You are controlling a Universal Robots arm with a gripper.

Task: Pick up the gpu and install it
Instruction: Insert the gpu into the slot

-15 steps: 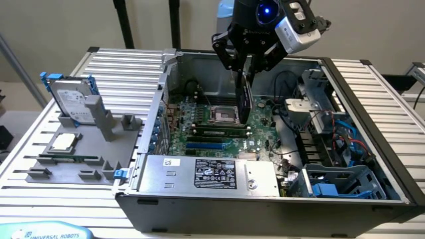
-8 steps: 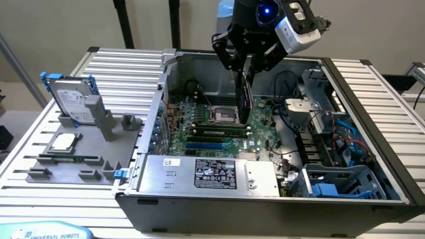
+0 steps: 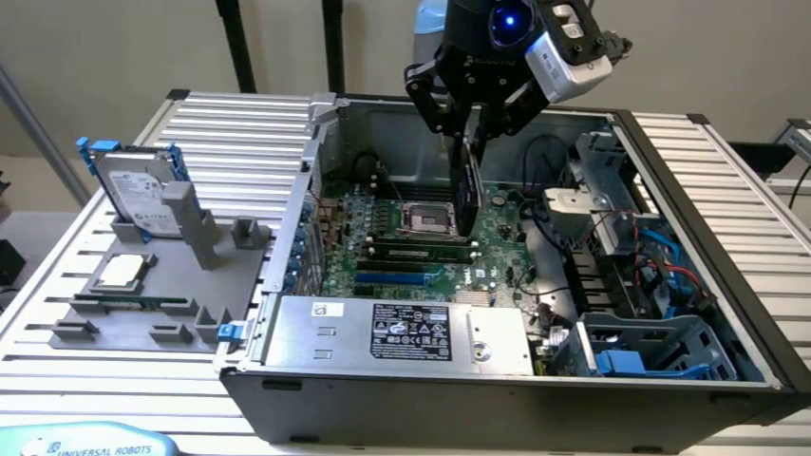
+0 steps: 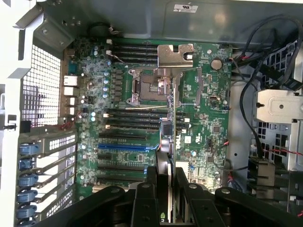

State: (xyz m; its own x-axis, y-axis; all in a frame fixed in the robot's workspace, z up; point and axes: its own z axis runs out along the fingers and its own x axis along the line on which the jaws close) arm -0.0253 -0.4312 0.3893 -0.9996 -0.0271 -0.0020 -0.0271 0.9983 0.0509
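Pincer clamped narrow on the gpu, card hanging edge-down over the motherboard.

Both fingers pinch the card's upper edge, holding it upright inside the open case, low over the board beside the CPU socket; whether it touches, I cannot tell. To my eye the card stands across the slots, so seating it well means squaring its edge along 1 expansion slot, perhaps the blue slot, and pressing straight down without tilt. Out on the bench, the hard drive sits well apart.
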